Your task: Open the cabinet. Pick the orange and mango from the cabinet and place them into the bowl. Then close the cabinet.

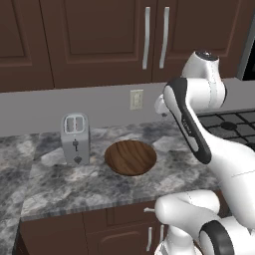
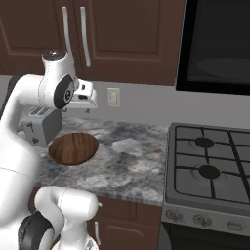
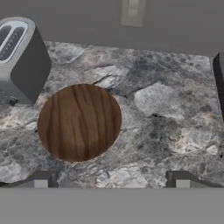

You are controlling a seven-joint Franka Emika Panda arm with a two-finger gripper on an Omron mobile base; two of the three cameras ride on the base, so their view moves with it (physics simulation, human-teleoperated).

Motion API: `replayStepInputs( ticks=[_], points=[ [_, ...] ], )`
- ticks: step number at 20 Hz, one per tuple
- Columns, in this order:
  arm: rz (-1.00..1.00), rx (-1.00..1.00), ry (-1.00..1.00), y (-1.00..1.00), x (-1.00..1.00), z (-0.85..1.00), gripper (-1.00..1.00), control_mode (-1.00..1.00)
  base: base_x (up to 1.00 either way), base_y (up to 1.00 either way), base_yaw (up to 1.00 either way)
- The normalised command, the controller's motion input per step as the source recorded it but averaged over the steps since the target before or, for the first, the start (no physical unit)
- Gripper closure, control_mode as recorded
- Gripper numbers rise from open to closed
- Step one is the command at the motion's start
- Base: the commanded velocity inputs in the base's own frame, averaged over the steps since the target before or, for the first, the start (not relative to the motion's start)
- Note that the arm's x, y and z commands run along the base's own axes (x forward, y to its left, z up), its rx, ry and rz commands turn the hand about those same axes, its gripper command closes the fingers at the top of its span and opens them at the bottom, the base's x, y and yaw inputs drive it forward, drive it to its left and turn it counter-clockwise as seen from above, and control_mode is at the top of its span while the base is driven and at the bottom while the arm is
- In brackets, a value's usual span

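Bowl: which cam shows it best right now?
Hand view. The bowl is seen from almost straight above, whole rim clear, nothing inside, toaster beside it. The left base view shows it whole but slanted; the right base view shows it small, with the arm close by.

Bowl (image 1: 130,157) right of toaster (image 1: 75,139)

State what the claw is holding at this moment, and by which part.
Nothing is held: the claw is open, its fingertips apart above the counter near the wooden bowl.
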Motion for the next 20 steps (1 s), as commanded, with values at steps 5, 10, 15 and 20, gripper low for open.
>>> replayStepInputs(
  ticks=[5, 10, 15, 20],
  points=[
    [0.0, 0.0, -0.29, 0.0, -0.04, 0.46, -1.0, -1.0, 0.0, 0.0, 0.0],
    [-0.01, 0.0, -0.11, 0.01, 0.0, 0.59, -1.0, -1.0, 0.0, 0.0, 0.0],
    [-0.06, 0.0, -0.12, 0.0, 0.0, 0.55, -1.0, -1.0, 0.0, 0.0, 0.0],
    [-0.11, 0.0, -0.09, 0.0, 0.0, 0.59, -1.0, -1.0, 0.0, 0.0, 0.0]
  ],
)
